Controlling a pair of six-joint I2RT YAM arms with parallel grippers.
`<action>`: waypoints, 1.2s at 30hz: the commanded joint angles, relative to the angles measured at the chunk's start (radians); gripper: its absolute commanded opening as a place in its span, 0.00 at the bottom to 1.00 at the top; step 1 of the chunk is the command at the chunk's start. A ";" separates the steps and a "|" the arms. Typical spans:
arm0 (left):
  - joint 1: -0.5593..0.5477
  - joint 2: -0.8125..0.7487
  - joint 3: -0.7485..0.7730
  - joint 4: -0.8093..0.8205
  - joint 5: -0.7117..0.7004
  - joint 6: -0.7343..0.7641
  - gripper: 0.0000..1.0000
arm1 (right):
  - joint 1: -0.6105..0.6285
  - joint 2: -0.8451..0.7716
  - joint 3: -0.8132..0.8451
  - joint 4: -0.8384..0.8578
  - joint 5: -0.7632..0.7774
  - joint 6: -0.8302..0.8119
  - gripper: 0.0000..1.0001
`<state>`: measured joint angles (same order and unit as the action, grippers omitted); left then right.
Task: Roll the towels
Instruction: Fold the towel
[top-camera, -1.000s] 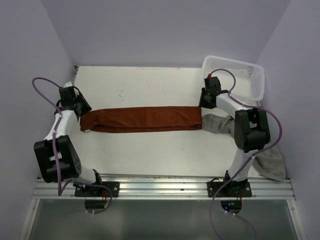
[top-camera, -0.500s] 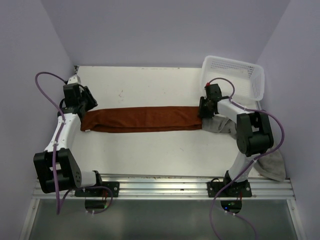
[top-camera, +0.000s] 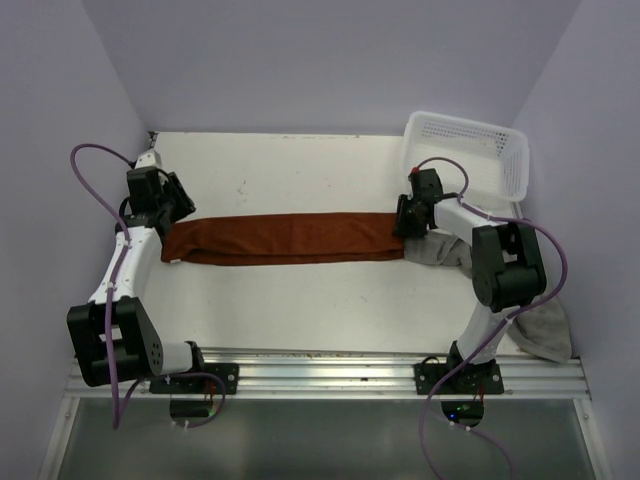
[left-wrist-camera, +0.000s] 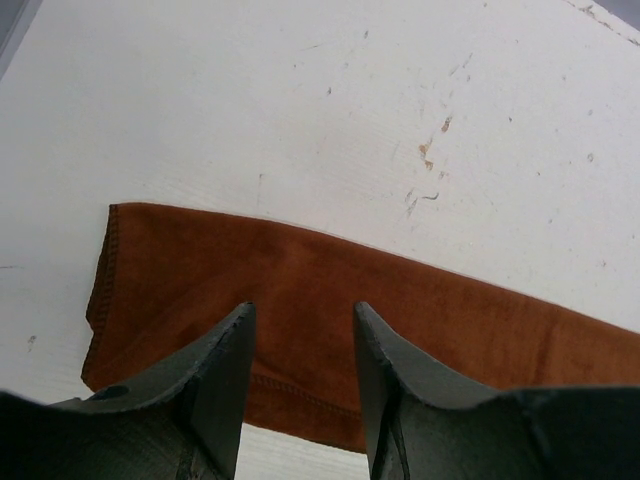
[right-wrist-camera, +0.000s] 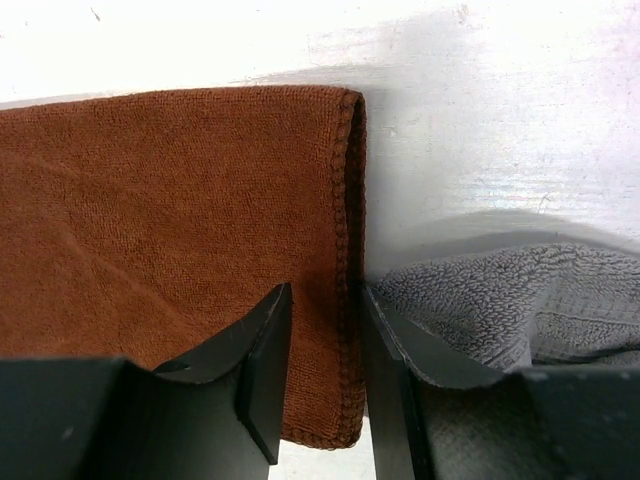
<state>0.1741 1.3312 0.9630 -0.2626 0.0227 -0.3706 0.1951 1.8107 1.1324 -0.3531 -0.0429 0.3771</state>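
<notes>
Where the overhead view loses detail, wrist views show both claws released: left gripper (left-wrist-camera: 302, 312) over the left end of the rust-brown towel (top-camera: 285, 238), right gripper (right-wrist-camera: 326, 292) astride its right hem, grey towel (right-wrist-camera: 500, 300) alongside, white basket (top-camera: 516, 165) beyond.

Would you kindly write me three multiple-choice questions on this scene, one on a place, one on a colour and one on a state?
1. Where on the table is the basket? A far right corner; B near left corner; C centre.
2. What colour is the towel between the left tool and the right tool? A blue; B rust-brown; C green.
3. How does that towel lie? A rolled up; B inside the basket; C flat, in a long strip.
Answers: 1 A, it sits at the far right corner; 2 B, both wrist views show rust-brown cloth; 3 C, it stretches unrolled across the table.
</notes>
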 joint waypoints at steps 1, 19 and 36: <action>-0.007 -0.023 0.005 0.039 0.010 0.021 0.48 | -0.005 -0.019 0.001 -0.021 0.024 0.002 0.37; -0.008 -0.024 0.002 0.037 0.017 0.021 0.49 | -0.003 0.007 -0.016 0.002 0.000 -0.010 0.34; -0.010 -0.026 0.002 0.037 0.029 0.021 0.49 | -0.003 -0.024 0.058 -0.052 -0.012 -0.017 0.00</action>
<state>0.1730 1.3308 0.9630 -0.2626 0.0326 -0.3706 0.1951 1.8111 1.1343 -0.3878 -0.0441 0.3656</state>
